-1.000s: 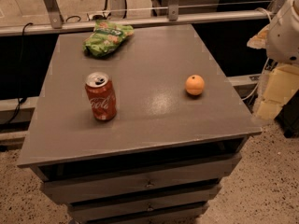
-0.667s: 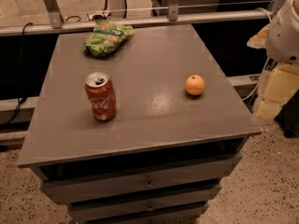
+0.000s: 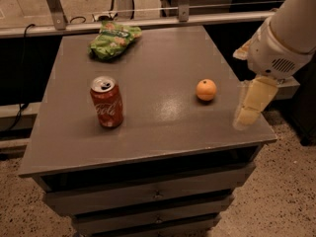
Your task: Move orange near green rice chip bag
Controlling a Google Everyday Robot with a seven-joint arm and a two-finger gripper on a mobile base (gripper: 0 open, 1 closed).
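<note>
1. At the right edge of the camera view, the robot's cream-coloured gripper (image 3: 248, 113) hangs from the thick white arm (image 3: 282, 47). It points down over the right edge of the flat grey cabinet top (image 3: 148, 135). It holds nothing, and it is spread wide.
2. The small round glossy orange (image 3: 206, 89) rests on the right half of the top, near the gripper but not touching it. Nothing crowds it. The arm probably comes in from this side because the reach to the fruit is short.
3. The bright green wrinkled foil rice chip bag (image 3: 114, 39) lies flat at the far left corner, well apart from the orange. I judge that the reach has begun.
4. The red Coca-Cola can (image 3: 106, 102) stands upright on the near left, nearer than the straight path from fruit to bag. A carry along the far side should miss it.
</note>
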